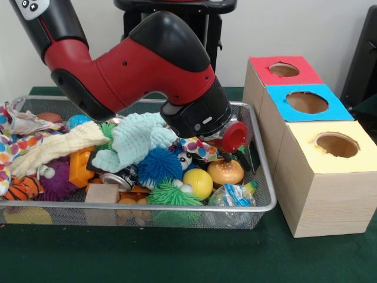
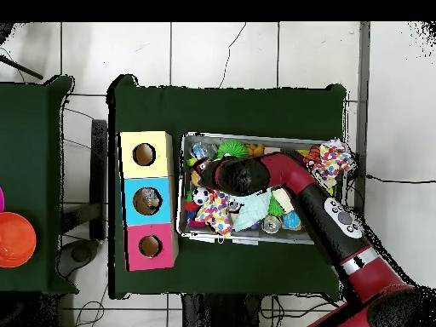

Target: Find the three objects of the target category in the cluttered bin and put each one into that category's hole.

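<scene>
The wire bin is heaped with toys and cloths. My gripper reaches down at the bin's right end, just above a toy burger; its state is hidden by the wrist. A polka-dot cloth lies right beside it, also visible as the polka-dot cloth from above. Close by are a yellow ball, a blue spiky ball, a green spiky ball and a pale blue cloth. Overhead, the arm's wrist covers the gripper.
Three wooden boxes stand beside the bin, each with a top hole: red, blue, yellow. A cream cloth, purple ball, orange block and tiger toy fill the bin's left. An orange bowl sits on a side table.
</scene>
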You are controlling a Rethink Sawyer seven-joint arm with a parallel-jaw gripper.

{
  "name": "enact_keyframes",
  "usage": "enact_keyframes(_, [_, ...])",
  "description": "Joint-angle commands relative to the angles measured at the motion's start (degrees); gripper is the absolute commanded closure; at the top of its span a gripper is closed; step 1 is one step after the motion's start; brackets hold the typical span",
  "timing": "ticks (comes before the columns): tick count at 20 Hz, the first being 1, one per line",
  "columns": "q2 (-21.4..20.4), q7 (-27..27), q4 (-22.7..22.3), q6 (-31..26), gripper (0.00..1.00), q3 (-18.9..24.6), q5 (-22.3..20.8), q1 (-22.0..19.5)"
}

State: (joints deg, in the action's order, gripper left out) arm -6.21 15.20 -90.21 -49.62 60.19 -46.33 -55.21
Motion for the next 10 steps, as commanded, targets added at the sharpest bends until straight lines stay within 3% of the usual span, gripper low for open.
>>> enact_keyframes(1, [0.3,2.6,5.6,2.7,0.0,-7.1,-4.8,0.9])
enact_keyframes(10, [0.3,2.8,5.4,4.5,0.0,-8.4,-6.3,1.4])
